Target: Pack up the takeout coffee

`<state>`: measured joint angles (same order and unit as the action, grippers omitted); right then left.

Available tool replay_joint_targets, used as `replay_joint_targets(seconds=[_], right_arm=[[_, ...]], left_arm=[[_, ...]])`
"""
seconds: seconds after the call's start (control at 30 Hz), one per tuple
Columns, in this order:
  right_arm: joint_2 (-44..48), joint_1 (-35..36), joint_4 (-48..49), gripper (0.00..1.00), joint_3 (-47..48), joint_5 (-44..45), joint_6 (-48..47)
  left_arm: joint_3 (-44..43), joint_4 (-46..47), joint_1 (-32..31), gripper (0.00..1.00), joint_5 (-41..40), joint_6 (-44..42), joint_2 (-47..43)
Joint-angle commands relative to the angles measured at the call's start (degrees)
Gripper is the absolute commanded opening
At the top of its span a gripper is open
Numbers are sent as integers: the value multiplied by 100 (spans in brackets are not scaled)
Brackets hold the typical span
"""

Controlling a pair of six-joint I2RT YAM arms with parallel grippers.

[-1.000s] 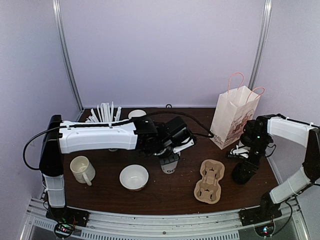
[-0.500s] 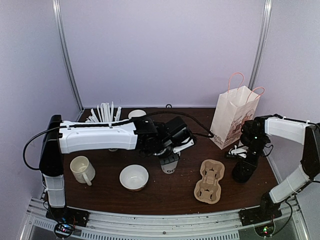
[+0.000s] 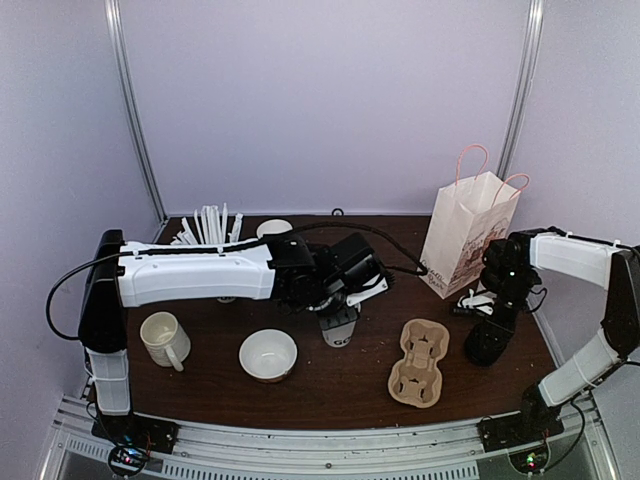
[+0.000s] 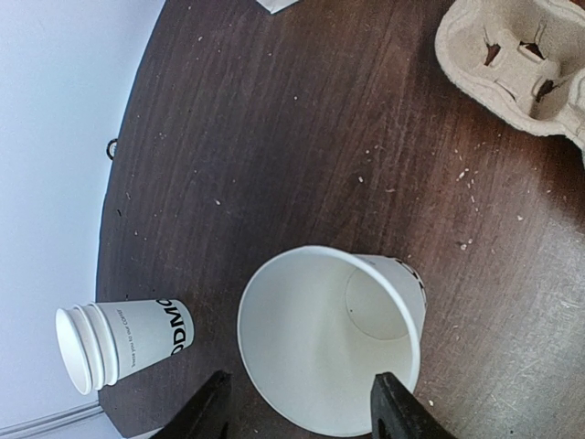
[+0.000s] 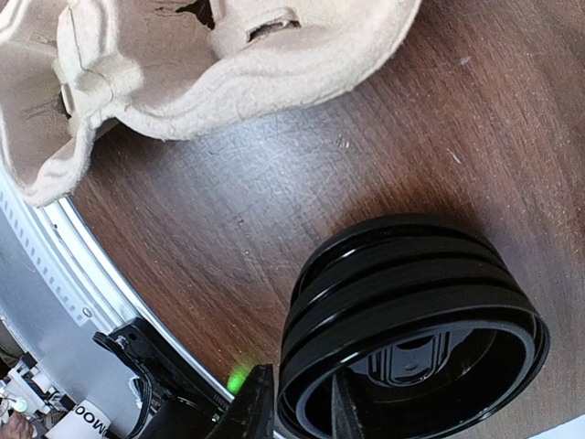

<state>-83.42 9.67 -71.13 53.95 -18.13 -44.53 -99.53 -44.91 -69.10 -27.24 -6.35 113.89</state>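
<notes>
Right now your left arm (image 3: 195,275) is reaching across the table (image 3: 330,400) to its middle, while your right arm (image 3: 580,262) is bending down at the right edge, just in front of the bag (image 3: 466,238), which is standing upright at the back right. The carrier (image 3: 420,362) is lying flat between the two grippers, near the front. The bowl (image 3: 268,354) is sitting left of centre and the mug (image 3: 163,338) further left, handle towards you. The cup (image 4: 320,347) is standing on the table between bowl and carrier, its mouth open so that you are looking straight into it, with black lettering showing near its base. Your left gripper (image 4: 302,376) is straddling it about half spread: one finger (image 4: 393,407) is overlapping the cup's wall and the other is sitting just beside the rim, so you cannot tell whether it is actually gripping. Your right gripper (image 5: 300,373) is still closing its jaws around the rim of the lids (image 5: 411,302), a black stack resting on the table just right of the carrier. The cup stack (image 4: 119,343) and the white sticks (image 3: 208,224) are waiting at the back left.
</notes>
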Motion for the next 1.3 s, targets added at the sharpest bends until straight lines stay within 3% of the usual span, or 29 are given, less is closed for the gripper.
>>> replay_joint_targets(seconds=[0.0,0.87,1.07,1.27], right_arm=[[-83,26,-103,24,131,-166,72],[-227,9,-15,16,202,-162,243],[-111,8,-232,5,332,-162,243],[269,-14,-636,0,626,-271,327]], left_arm=[[15,33,-15,52,-46,2,-23],[94,35,-15,52,-97,-7,-33],[88,32,-16,52,-107,-12,-42],[67,40,-16,52,-106,-19,-34]])
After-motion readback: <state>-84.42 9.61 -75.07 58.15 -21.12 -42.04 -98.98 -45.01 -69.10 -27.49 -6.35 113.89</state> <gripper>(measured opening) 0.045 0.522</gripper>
